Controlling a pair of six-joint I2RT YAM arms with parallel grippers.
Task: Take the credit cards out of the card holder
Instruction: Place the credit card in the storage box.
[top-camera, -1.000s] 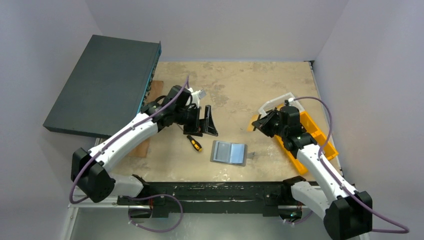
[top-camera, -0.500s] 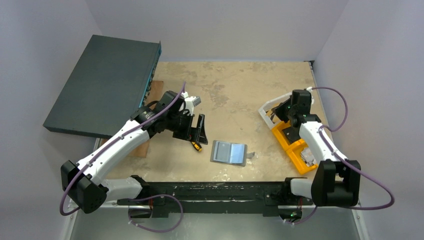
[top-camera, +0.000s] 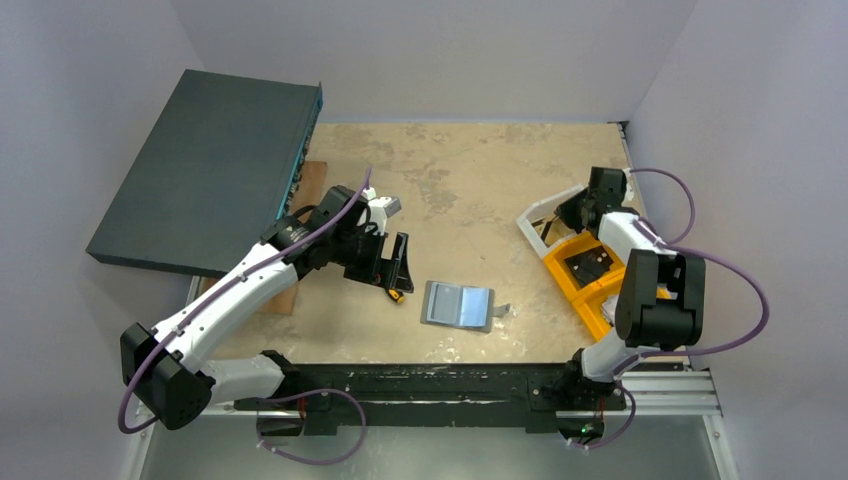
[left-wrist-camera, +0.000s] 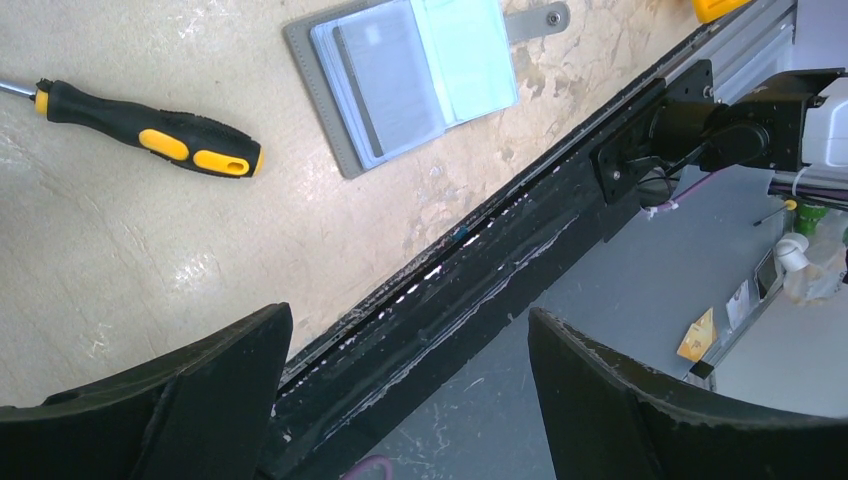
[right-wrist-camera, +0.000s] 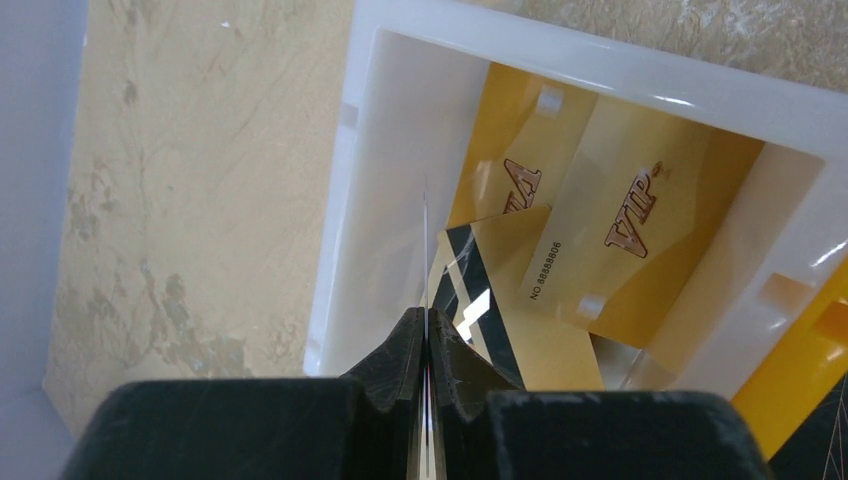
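On the far left, the large dark flat box (top-camera: 205, 170) is lying well clear of the work. My left gripper (top-camera: 397, 266) is hanging with its jaws spread wide and empty, near the black-and-yellow-handled screwdriver (left-wrist-camera: 150, 135). Just right of that, the small flat grey bifold card holder (top-camera: 459, 305) is lying open on the tan tabletop (top-camera: 470, 180), close to the front rail. No cards seem to be sitting in its sleeves.

Further right, my right gripper (right-wrist-camera: 425, 330) is pinching a thin card (right-wrist-camera: 426, 250) edge-on above the white plastic tray (right-wrist-camera: 370, 150). Gold cards (right-wrist-camera: 620, 250) are lying in the tray, beside the orange bins (top-camera: 556, 272).

I'm judging this as the drop-off of one card. The next move is calling for a release over the tray.
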